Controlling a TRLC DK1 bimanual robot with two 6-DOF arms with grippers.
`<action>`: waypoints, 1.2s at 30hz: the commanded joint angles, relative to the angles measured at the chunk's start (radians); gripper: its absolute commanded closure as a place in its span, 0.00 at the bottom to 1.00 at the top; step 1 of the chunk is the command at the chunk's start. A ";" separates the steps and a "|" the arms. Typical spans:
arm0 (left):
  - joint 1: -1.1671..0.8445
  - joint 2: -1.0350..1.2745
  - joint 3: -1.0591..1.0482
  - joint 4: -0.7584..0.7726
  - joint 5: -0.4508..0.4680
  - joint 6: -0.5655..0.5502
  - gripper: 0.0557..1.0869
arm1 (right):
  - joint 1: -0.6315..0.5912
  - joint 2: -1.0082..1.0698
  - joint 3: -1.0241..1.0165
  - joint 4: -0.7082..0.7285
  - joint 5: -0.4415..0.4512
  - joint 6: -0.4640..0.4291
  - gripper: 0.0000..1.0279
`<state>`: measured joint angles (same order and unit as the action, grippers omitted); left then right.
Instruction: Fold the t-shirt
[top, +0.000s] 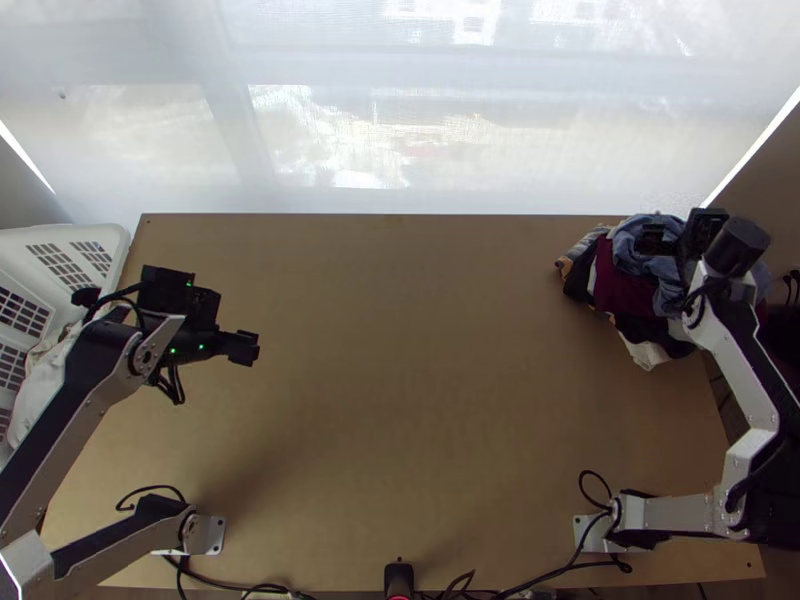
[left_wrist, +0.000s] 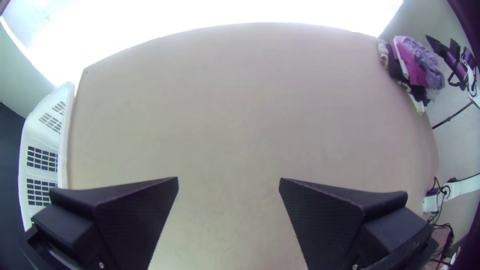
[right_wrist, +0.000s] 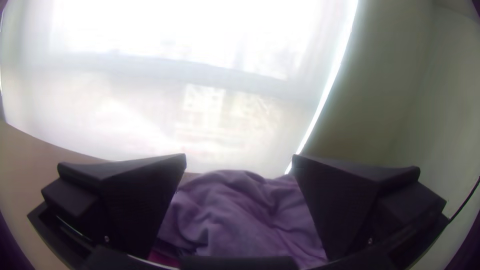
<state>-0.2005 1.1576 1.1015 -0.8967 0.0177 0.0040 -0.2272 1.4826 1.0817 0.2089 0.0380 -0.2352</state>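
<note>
Clothes (top: 622, 290) at table (top: 430, 350) edge, right gripper (top: 655, 240) spread nearby, wide gap — left gripper (top: 250, 347) spread

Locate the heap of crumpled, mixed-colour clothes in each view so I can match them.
Top view: heap of crumpled clothes at the light wooden table's far right corner.
Left wrist view: across the table from the white plastic basket.
Right wrist view: seen between the right gripper's open black fingers.
Shared landmark: bright, white-covered window beyond the table's far edge.
</note>
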 joint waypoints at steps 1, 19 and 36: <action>0.049 -0.145 -0.019 0.070 0.001 0.002 0.05 | 0.106 -0.189 0.050 -0.063 0.053 0.057 0.04; 0.131 -0.842 -0.496 0.232 -0.005 0.149 0.05 | 0.488 -0.829 -0.413 -0.421 0.146 0.155 0.04; 0.211 -1.161 -0.766 0.321 -0.005 0.137 0.05 | 0.617 -1.484 -0.956 -0.321 0.247 0.171 0.04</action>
<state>-0.0143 0.0448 0.4389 -0.5957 0.0105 0.1543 0.3584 0.1398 0.3119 -0.2062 0.2764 -0.0849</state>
